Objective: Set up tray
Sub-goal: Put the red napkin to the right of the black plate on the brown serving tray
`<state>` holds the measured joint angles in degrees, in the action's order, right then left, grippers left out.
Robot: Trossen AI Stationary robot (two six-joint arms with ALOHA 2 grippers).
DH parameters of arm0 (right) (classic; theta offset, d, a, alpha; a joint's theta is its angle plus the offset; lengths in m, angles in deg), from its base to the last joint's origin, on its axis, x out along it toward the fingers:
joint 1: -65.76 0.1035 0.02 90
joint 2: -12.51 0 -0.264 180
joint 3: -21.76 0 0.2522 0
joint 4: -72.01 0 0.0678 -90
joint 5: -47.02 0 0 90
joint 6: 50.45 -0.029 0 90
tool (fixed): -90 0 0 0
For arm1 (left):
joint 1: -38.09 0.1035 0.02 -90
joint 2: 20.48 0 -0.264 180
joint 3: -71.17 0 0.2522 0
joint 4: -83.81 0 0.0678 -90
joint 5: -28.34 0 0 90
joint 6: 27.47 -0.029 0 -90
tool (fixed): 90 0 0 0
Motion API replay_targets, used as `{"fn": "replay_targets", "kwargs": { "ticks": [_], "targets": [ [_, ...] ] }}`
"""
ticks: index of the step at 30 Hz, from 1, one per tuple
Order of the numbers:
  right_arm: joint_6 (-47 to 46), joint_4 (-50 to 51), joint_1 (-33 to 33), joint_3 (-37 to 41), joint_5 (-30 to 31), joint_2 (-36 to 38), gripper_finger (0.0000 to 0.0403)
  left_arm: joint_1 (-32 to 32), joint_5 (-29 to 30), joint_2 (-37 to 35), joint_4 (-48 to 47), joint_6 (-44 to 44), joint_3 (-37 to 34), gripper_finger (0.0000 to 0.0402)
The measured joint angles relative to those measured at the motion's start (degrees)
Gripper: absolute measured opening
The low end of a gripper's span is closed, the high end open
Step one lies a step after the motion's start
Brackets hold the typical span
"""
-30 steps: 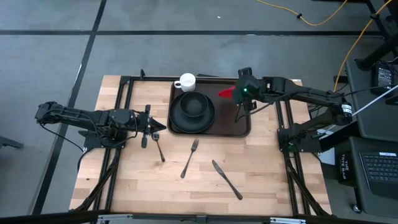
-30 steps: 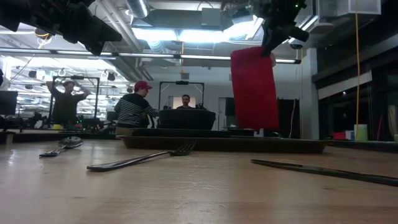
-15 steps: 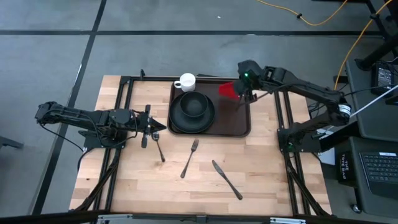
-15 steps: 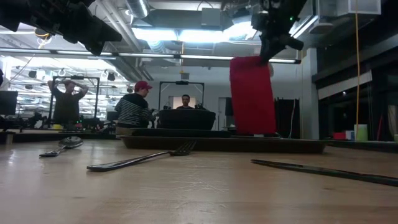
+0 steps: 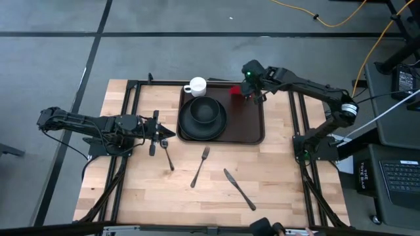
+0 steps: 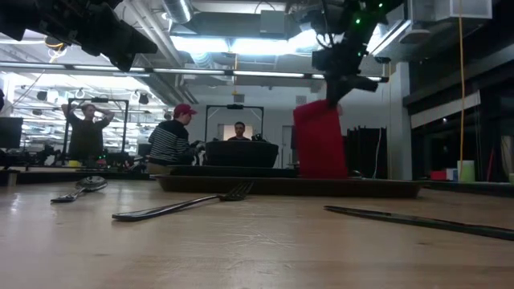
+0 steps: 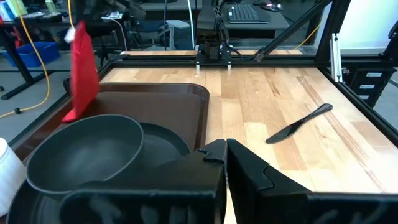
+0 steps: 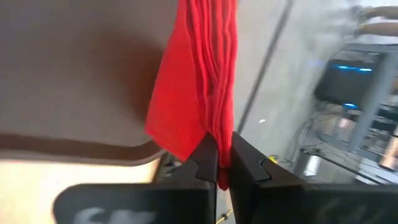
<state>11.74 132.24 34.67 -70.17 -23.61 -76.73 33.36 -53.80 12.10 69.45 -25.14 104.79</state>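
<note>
Since the earlier frame the right gripper (image 5: 247, 87) has swung from over the tray's right half toward its far right corner, carrying the red cloth (image 5: 235, 90) with it and bringing it lower; in the low view the cloth's bottom edge now reaches about the tray's rim line, though whether it touches the tray floor cannot be told. The jaws are clamped on the cloth's upper edge, and the cloth hangs down in folds.

The tray (image 5: 252, 128) lies at about 12 o'clock of the table's centre, near the far edge. It is a large dark brown rectangle with rounded corners and a raised rim. In its left half sits a round black plate (image 5: 187, 128) with a dark bowl (image 5: 203, 111) on top of it. A white cup (image 5: 196, 86) stands at the tray's far left corner, about 11 o'clock of the bowl. The right half of the tray floor is bare apart from the cloth over its 1 o'clock corner.

On the bare wood at 6 o'clock of the tray lie a fork (image 5: 200, 166) and a knife (image 5: 239, 189), with a spoon (image 5: 168, 158) at about 8 o'clock. The left gripper (image 5: 159, 133) waits at 9 o'clock of the tray, jaws together and holding nothing.
</note>
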Motion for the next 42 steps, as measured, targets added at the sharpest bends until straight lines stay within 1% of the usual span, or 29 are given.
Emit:
{"fn": "replay_targets", "kwargs": {
  "ticks": [6,13,20,25,29,36,42],
  "targets": [
    [-0.23,1.89,0.02,0.00,-0.07,-3.18,0.0017,0.01,0.00,0.00,0.00,-0.02,0.00,0.0006],
    [-0.63,2.78,0.28,0.00,-0.39,-4.62,0.0017,0.00,0.00,0.00,0.00,0.00,0.00,0.0006],
    [-2.76,4.62,2.29,0.00,-1.46,-4.84,0.0017,0.00,0.00,0.00,-0.02,-0.02,0.00,0.0006],
    [-6.87,5.88,3.29,0.39,-2.86,-4.82,0.0017,0.00,0.00,0.01,0.00,0.01,0.00,0.0006],
    [-9.48,5.04,3.98,3.97,-2.96,-4.80,0.0017,0.00,0.00,0.00,-0.02,0.00,0.00,0.0006],
    [-9.47,-2.96,5.97,12.95,-2.97,-4.80,0.0017,0.00,-0.02,0.00,-0.01,0.02,0.00,0.0006],
    [-9.80,-4.02,7.37,16.69,-2.97,-4.80,0.0017,0.00,-0.02,0.00,0.00,0.04,0.00,0.0006]
  ]
}}
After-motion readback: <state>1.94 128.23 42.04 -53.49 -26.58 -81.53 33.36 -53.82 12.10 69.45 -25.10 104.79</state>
